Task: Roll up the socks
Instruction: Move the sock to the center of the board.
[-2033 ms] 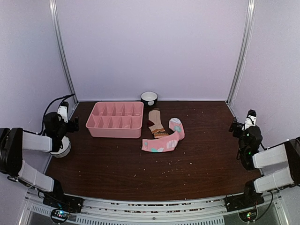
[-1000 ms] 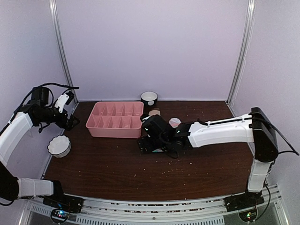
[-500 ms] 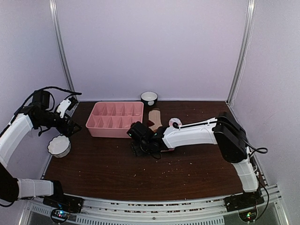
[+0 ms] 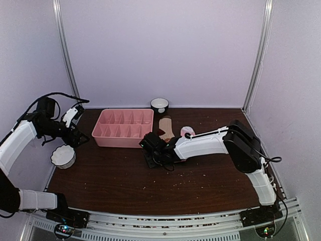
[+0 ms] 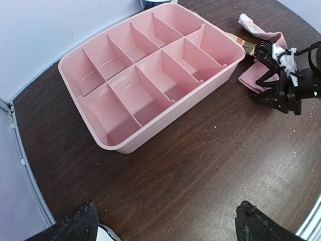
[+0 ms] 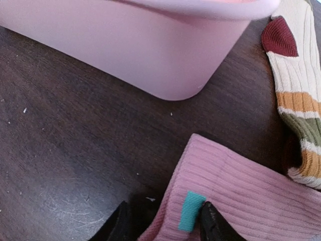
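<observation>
The pink sock (image 6: 241, 196) lies flat on the dark table, its ribbed cuff corner with a teal patch between the fingers of my right gripper (image 6: 165, 228). Those jaws stand partly closed, the left finger still a little off the fabric. From above, the right gripper (image 4: 152, 159) and arm cover most of this sock; only its toe (image 4: 186, 131) shows. The tan striped sock (image 6: 301, 100) lies just behind, also seen from above (image 4: 165, 125). My left gripper (image 4: 77, 136) hovers wide open at the far left, holding nothing (image 5: 168, 226).
The pink divided tray (image 4: 123, 141) stands left of the socks, its near wall close to the right gripper (image 6: 150, 45). A white bowl (image 4: 62, 156) sits under the left arm. A small cup (image 4: 159, 104) stands at the back wall.
The right arm swung in from the right side, set its gripper down at the pink sock's cuff, and the jaws have been narrowing. The left arm rose and now hardly moves.
</observation>
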Controlling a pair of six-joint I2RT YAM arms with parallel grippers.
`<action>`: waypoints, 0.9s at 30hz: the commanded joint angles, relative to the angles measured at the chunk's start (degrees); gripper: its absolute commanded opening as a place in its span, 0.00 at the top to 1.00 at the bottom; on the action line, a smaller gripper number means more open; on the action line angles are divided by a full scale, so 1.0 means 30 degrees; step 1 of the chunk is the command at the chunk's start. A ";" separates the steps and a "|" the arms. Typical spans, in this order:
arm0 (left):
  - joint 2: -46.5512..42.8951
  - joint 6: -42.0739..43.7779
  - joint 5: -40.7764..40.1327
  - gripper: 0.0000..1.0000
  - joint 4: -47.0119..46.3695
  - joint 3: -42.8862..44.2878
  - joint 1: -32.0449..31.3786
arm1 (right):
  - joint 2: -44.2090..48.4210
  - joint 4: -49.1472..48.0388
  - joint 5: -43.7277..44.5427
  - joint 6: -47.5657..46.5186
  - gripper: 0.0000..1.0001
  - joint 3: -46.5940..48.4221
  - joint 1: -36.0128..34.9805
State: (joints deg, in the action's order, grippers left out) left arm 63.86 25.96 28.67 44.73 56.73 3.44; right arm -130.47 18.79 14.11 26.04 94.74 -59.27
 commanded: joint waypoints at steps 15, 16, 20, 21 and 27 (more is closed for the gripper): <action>0.0679 0.1767 0.3944 0.02 0.0365 0.0822 -0.0884 | 0.7387 -0.5559 -0.7523 -0.1906 1.00 -0.9936 0.0244; 0.0884 0.2033 0.3913 0.02 0.0560 0.0927 -0.1305 | 0.7774 -0.5672 -0.8373 -0.2019 1.00 -1.0490 0.0240; 0.1973 0.3099 0.3133 0.02 0.0939 0.0941 -0.3624 | 0.8421 -0.5891 -1.1219 -0.2029 1.00 -1.2025 0.0095; 0.2192 0.3335 0.2790 0.02 0.0943 0.0890 -0.4314 | 0.8482 -0.6036 -1.1802 -0.1880 1.00 -1.2396 0.0067; 0.4184 0.4555 0.2665 0.02 0.0920 0.1278 -0.7804 | 0.9164 -0.7186 -1.3906 -0.0601 1.00 -1.4204 0.0008</action>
State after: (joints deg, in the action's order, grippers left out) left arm 73.36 35.66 36.97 47.05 58.46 -15.42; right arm -105.38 0.49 -20.10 21.67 54.54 -58.94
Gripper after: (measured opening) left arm 0.978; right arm 0.034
